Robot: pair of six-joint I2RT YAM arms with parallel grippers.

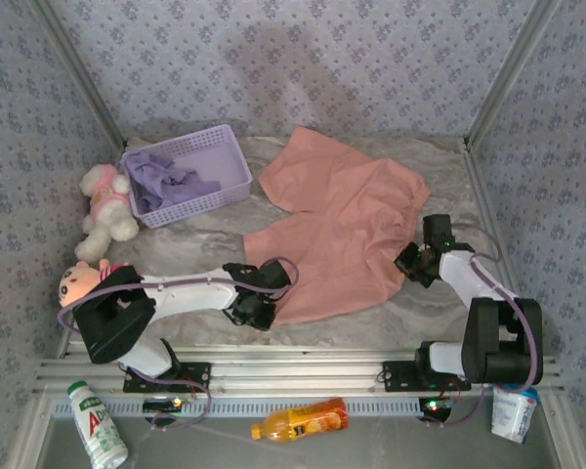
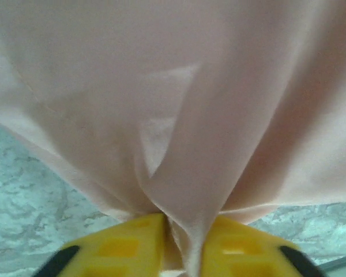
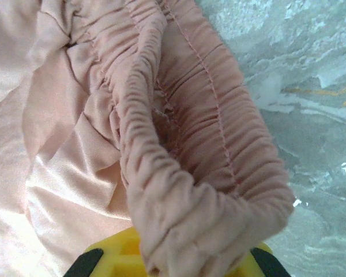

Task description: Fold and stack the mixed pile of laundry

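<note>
Top external: salmon-pink shorts [image 1: 342,230] lie spread mid-table. Left gripper [image 1: 262,295] pinches a leg hem [image 2: 161,196], right gripper [image 1: 411,262] pinches the elastic waistband [image 3: 190,133]; 2 holds judged set for folding. Lavender T-shirt [image 1: 166,176] sits in basket [image 1: 203,202].

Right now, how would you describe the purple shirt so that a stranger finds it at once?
At the far left of the table, a lavender plastic basket stands beside a white plush toy. The purple shirt lies crumpled inside it. It is soft, wrinkled cloth, slightly darker than the basket, whereas the pink garment lies spread on the table.
</note>
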